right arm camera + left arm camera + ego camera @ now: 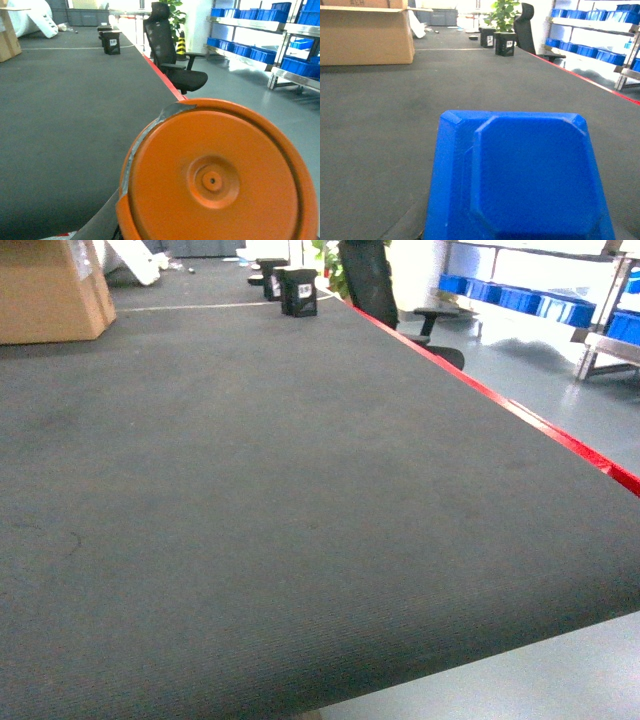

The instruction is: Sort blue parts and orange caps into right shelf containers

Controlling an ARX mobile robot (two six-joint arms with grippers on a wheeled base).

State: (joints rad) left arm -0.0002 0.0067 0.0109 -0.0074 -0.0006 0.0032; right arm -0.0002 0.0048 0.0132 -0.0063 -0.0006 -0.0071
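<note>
A big glossy blue plastic body [520,175] with bevelled corners fills the lower left wrist view and hides the left jaws. A round orange disc-like face [215,175] with a small centre hole and grey tape on its edge fills the lower right wrist view and covers the right jaws. Neither arm shows in the head view. The right shelf containers [520,298] stand in rows on metal racks at the far right, also seen as blue bins [580,50] and blue bins [260,52]. A blue part and an orange cap are in view.
A dark conveyor belt [250,520] stretches ahead, bounded on the right by a red line [520,415] and grey floor beyond. A cardboard box [50,290] sits far left. Two black boxes [298,292] and an office chair [172,55] stand far ahead.
</note>
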